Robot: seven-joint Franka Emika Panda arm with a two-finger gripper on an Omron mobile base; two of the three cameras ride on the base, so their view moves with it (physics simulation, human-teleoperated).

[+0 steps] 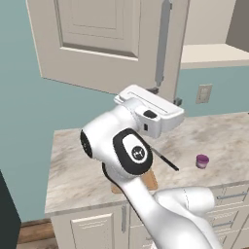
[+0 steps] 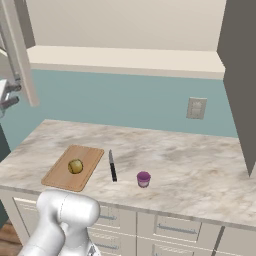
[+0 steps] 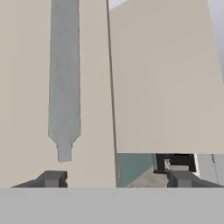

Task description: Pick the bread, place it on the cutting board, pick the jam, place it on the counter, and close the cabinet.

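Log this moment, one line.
bread on cutting board | jam on counter | cabinet door open | gripper open, empty, at door handle

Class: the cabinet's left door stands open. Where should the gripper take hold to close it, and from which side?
Grip or push at the long vertical bar handle near the free edge of the open door. Come from its panelled front face, where the open gripper already faces it.

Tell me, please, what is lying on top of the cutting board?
The bread sits on the cutting board, near its middle. The knife lies beside it on the counter, not on it. In the left base view the arm covers most of the board.
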